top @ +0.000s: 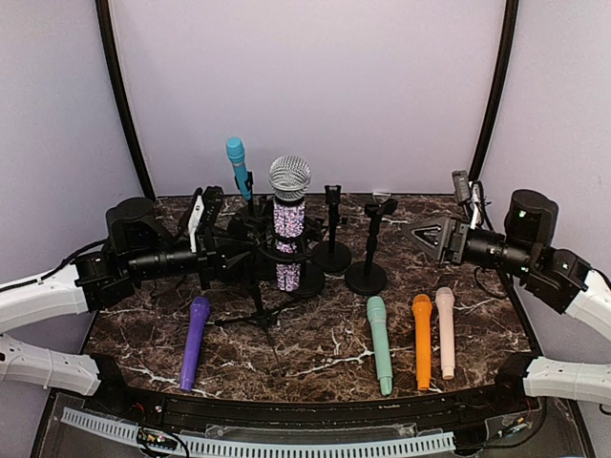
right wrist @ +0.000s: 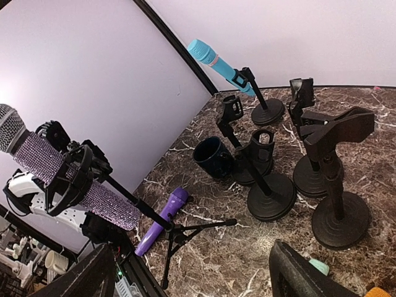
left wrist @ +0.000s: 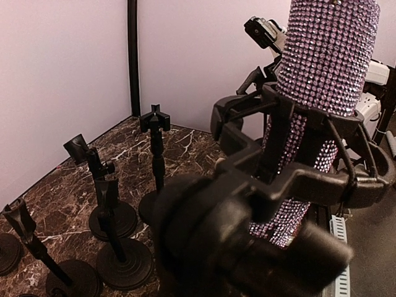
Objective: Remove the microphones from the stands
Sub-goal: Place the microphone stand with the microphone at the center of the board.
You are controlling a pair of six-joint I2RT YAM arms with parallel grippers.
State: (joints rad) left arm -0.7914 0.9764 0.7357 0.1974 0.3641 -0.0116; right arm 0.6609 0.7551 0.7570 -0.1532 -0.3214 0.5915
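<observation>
The left tool (top: pixel 216 255) is pinched shut and seems to hold the black tripod stand (top: pixel 260 307) by its ring (top: pixel 277 254). The right tool (top: pixel 427 235), fingers wide apart and empty, should come around the sparkly purple microphone with the silver mesh head (top: pixel 289 224) and pull it straight up. It stands upright in the ring, in the middle of the table (top: pixel 315 348).

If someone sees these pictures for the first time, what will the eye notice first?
First, the tall microphone covered in lilac rhinestones, with a silver mesh head, upright in a black shock mount on a tripod stand, left of centre. Next, four plain microphones lying on the dark marble table in front: purple at left; mint green, orange and pale pink at right.
</observation>
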